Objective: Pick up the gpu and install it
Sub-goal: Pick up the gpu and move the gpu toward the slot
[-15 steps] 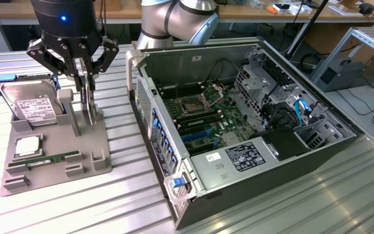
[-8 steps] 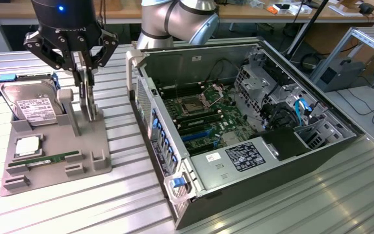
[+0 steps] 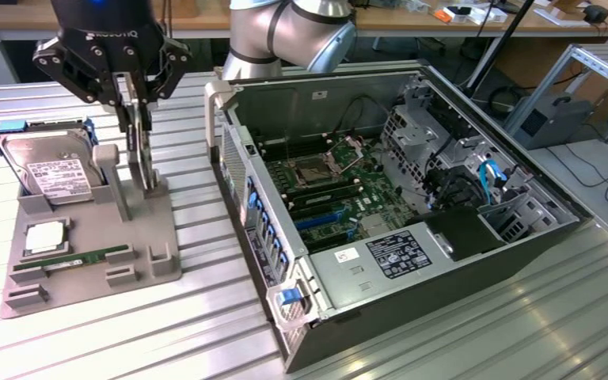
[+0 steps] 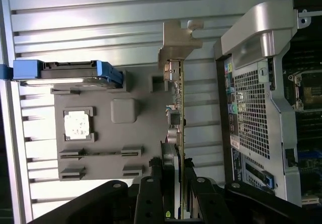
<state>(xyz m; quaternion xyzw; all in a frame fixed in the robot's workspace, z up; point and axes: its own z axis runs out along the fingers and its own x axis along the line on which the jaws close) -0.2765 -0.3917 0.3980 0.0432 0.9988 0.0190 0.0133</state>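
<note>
Over the grey holder: the tool hangs down from the arm, a finger on each side of the graphics card.
Tool: closed on the card's upper edge; in the wrist view its fingers press on both faces of the card.
Graphics card: upright in the air above the holder, near the counter edge on the exterior view's left; it has lifted clear.
Other parts: hard drive, processor chip and memory stick sit in their own places on the holder.
Computer case: open, just beside the holder; its blue board slots carry no card.
Done: reach, grip and lift, by my judgement.
Left: the card is not yet in the case, so the whole install remains.
</note>
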